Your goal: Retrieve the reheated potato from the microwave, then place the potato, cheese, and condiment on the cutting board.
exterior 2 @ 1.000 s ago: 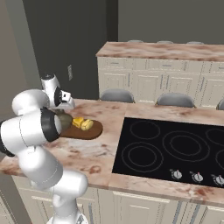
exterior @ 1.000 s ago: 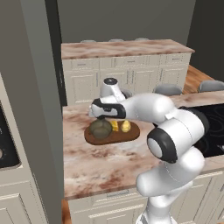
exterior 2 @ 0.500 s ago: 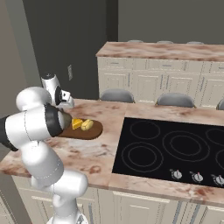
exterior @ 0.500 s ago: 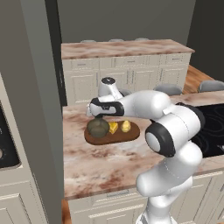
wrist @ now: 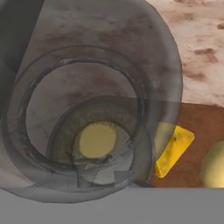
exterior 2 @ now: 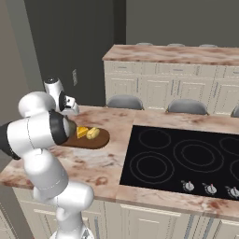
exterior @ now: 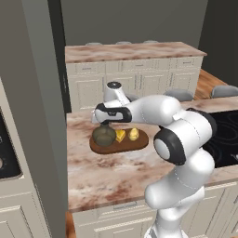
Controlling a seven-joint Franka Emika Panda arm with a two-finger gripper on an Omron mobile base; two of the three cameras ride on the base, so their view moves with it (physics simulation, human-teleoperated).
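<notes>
bottle on the board, last step closing

we judge we are at the final step: the bottle [exterior: 103, 135] stands upright on the board [exterior: 139, 142], with the cheese [exterior: 120, 135] just beside it and the potato [exterior: 134, 134] beyond the cheese. our hand [exterior: 105, 122] sits right over the bottle's neck. whether its fingers are closed on the neck or parted, we cannot tell. from the hand view we look straight down onto the cork. the next move, if we are gripping, calls for letting go and lifting straight up, so the bottle is not tipped onto the cheese. on the bench [exterior: 102, 172] beyond the board lies the hob [exterior 2: 186, 156]; nothing near the board blocks the lift.
</notes>
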